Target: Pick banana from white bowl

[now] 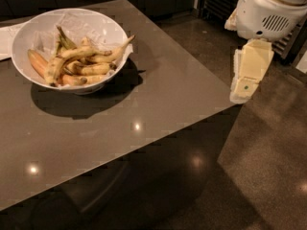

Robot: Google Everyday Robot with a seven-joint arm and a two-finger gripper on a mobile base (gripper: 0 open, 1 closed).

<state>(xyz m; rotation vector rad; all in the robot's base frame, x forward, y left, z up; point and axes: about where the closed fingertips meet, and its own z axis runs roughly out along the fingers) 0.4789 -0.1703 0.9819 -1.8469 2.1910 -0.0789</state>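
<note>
The white bowl (106,27) stands on the far left part of the brown table (158,95), lined with crinkled white paper. Several yellow, brown-spotted bananas (84,63) lie piled in it, one tip sticking out over the right rim. My gripper (245,83) hangs at the right, beyond the table's right edge and higher than the tabletop, well away from the bowl. It points downward below the white arm housing (266,11) and holds nothing that I can see.
A flat white paper sheet (5,40) lies on the table at the left edge, behind the bowl. The table's right corner (235,104) is just beside the gripper. A dark speckled floor (268,166) lies to the right and in front.
</note>
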